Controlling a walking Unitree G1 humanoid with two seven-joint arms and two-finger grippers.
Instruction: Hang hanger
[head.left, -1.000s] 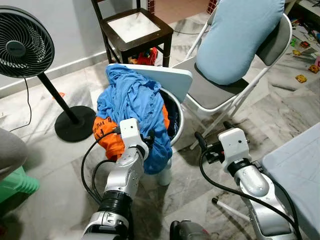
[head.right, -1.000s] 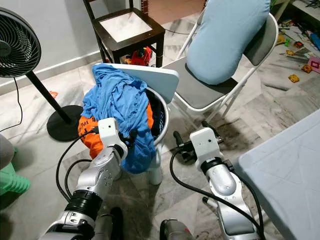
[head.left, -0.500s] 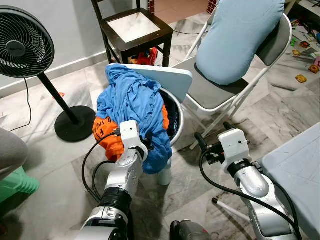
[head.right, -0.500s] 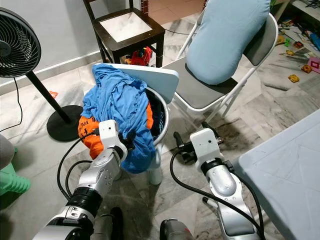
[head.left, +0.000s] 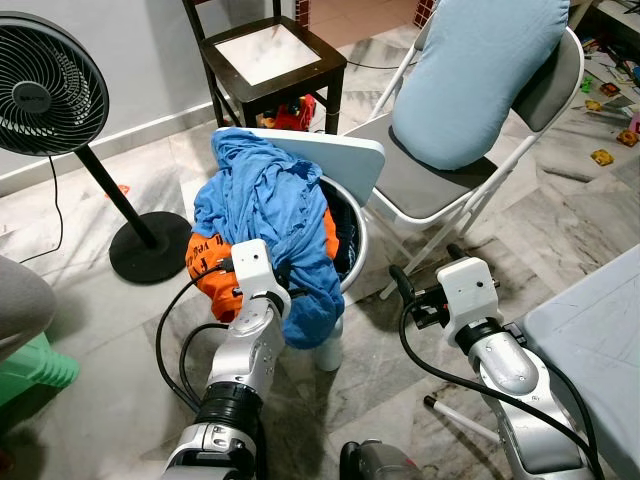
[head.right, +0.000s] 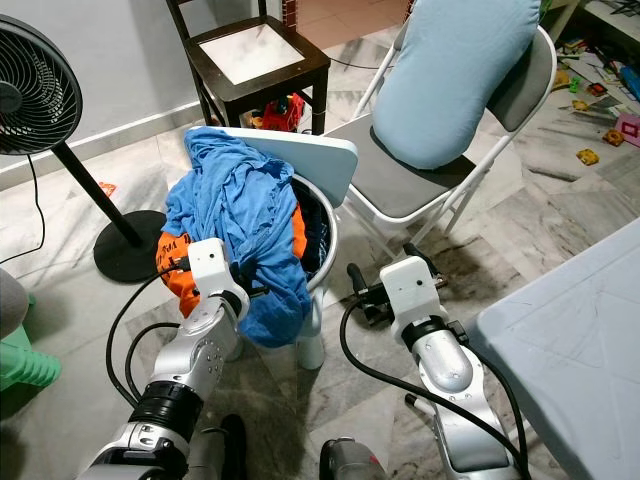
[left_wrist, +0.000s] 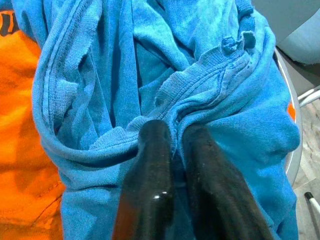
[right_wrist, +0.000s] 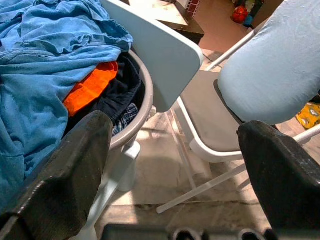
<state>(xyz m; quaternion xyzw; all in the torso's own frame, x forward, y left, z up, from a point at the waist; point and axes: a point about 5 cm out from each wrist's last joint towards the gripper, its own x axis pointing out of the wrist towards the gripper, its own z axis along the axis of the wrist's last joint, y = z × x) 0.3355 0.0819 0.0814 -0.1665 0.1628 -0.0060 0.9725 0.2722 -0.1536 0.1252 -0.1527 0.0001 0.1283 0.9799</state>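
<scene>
A blue shirt (head.left: 265, 210) is draped over a round laundry basket (head.left: 357, 240), with an orange garment (head.left: 215, 275) under it on the left. My left gripper (left_wrist: 172, 132) is shut on a fold of the blue shirt near its ribbed hem, at the basket's front side (head.left: 287, 290). My right gripper (head.left: 425, 268) hangs open low to the right of the basket, nothing between its fingers (right_wrist: 65, 165). Dark clothes lie inside the basket (right_wrist: 135, 107).
A white panel (head.left: 340, 155) leans behind the basket. A folding chair (head.left: 420, 190) with a light blue cushion (head.left: 480, 70) stands at right, a dark wooden chair (head.left: 270, 55) behind, a standing fan (head.left: 50, 95) at left, a grey surface (head.left: 600, 340) at far right.
My left gripper has shifted slightly left. The right arm has stayed in place.
</scene>
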